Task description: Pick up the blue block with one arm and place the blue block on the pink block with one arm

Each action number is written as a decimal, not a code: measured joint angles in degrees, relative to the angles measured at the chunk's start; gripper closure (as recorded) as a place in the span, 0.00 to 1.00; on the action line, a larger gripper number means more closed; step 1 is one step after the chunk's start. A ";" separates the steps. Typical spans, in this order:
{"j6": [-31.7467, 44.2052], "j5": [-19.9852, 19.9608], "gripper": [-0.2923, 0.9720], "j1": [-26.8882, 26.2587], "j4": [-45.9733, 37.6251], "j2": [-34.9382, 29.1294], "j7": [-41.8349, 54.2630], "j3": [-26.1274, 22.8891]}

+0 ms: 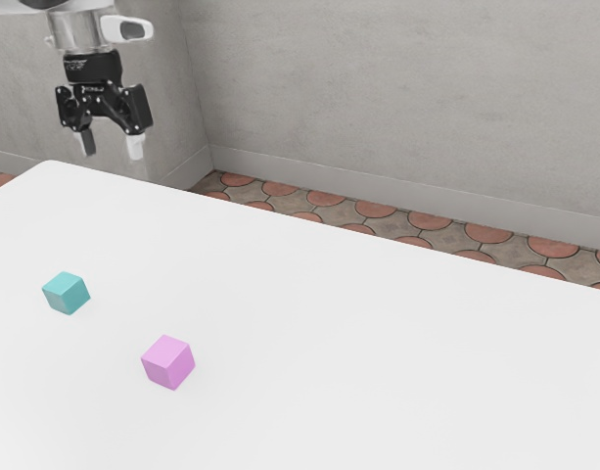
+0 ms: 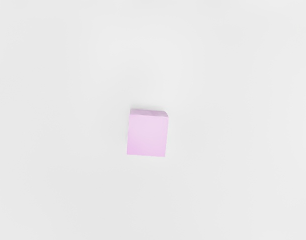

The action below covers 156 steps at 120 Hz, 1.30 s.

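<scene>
A small blue-teal block [image 1: 66,292] rests on the white table [image 1: 358,333] near the exterior view's left edge. A pink block [image 1: 168,361] lies on the table a short way to its lower right, apart from it. My gripper [image 1: 110,149] hangs high above the table at the upper left, open, with nothing between its fingers. Seen from the wrist, the pink block [image 2: 147,133] sits alone on the white surface, far below the hand.
The table's far edge runs diagonally from upper left to right, with a tiled floor [image 1: 427,230] and a grey wall [image 1: 397,88] behind it. A wide stretch of bare tabletop extends to the right of the blocks.
</scene>
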 joint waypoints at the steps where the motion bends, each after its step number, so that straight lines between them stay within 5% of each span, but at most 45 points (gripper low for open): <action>1: 0.36 -0.02 0.23 0.08 0.06 0.07 0.00 0.00; 30: 6.22 -0.18 0.23 -1.08 1.11 0.36 0.02 -0.15; 50: 1.50 1.01 0.23 -4.05 16.71 -0.62 -0.06 -1.78; 69: -0.70 7.76 0.23 -10.25 17.26 1.02 -0.07 -2.57; 88: -1.01 11.83 0.23 -8.70 16.65 7.39 0.00 -2.45; 96: 0.89 13.04 0.23 -9.26 13.49 8.18 0.07 -1.07; 104: 6.88 13.23 0.23 -16.60 1.64 6.34 0.60 8.49; 113: 13.97 12.92 0.23 -19.53 -8.28 4.60 1.06 13.79; 156: 23.60 11.33 0.23 -18.90 -9.60 4.78 2.99 15.74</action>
